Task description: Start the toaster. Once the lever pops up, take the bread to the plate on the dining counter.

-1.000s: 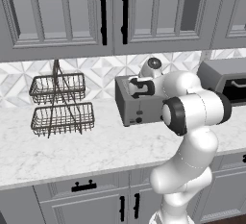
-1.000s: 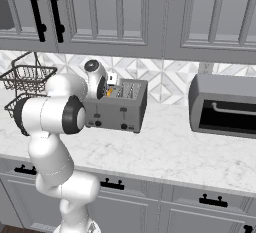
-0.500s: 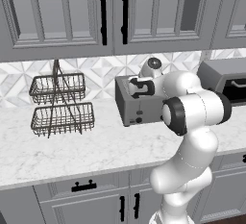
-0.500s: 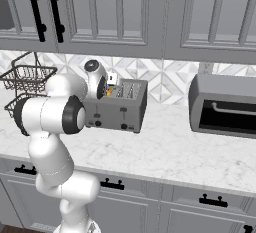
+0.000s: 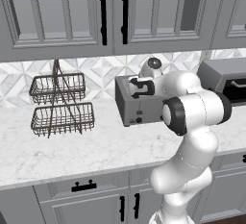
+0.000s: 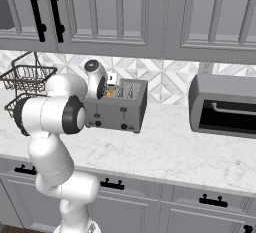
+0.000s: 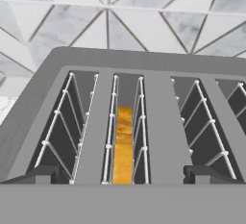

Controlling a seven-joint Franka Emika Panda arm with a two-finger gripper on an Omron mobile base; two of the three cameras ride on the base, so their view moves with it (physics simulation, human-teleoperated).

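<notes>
The gripper (image 7: 123, 174) is hovering directly above the toaster (image 7: 144, 117) with its jaws standing wide apart, holding nothing and touching nothing. In the hand view, one dark fingertip (image 7: 41, 174) is showing over the leftmost slot and the other is showing over the third slot, so the two are straddling the second slot. The bread (image 7: 123, 146) is sitting upright inside that second slot, directly below the gripper and between its fingertips, with its golden-orange crust facing up. In the base views, the gripper is positioned over the toaster's top. The toaster (image 6: 120, 107) is standing on the marble tabletop (image 6: 180, 149). A grey oven (image 6: 222, 104) is standing well apart from the gripper on one side, and a two-tier wire basket (image 5: 60, 105) is standing well apart on the other.
</notes>
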